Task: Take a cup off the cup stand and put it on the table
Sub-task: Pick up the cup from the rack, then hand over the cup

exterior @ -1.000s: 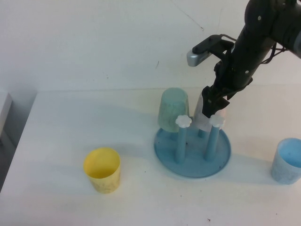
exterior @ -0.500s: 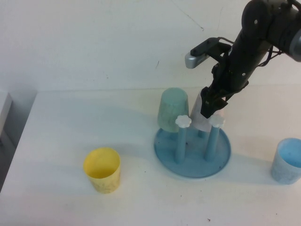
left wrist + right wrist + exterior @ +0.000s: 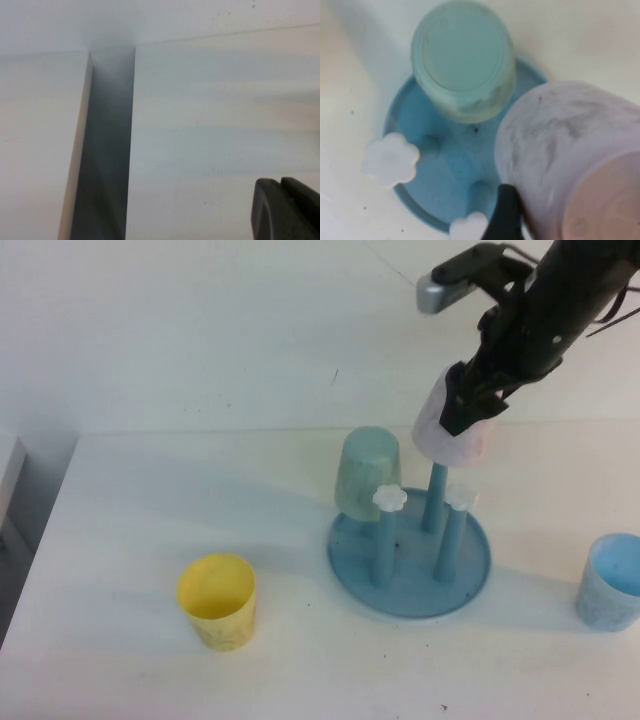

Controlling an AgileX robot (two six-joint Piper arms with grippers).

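My right gripper (image 3: pixel 470 405) is shut on the pale pink cup (image 3: pixel 447 432) and holds it upside down over the back peg of the blue cup stand (image 3: pixel 410 575). The cup still covers the peg top. In the right wrist view the pink cup (image 3: pixel 560 150) fills the near side, with one dark finger (image 3: pixel 505 215) against its wall and the stand's tray (image 3: pixel 450 170) below. A pale green cup (image 3: pixel 369 473) stays upside down on another peg. My left gripper (image 3: pixel 287 207) is parked over bare table (image 3: pixel 210 130), its fingers together.
A yellow cup (image 3: pixel 217 600) stands upright at the front left. A blue cup (image 3: pixel 610 582) stands at the right edge. Two free pegs with white flower caps (image 3: pixel 390 497) rise from the stand. A gap beside the table shows in the left wrist view (image 3: pixel 107 150).
My right gripper has risen with the pink cup, lifting it partly off the back peg. The green cup and the stand have not moved.
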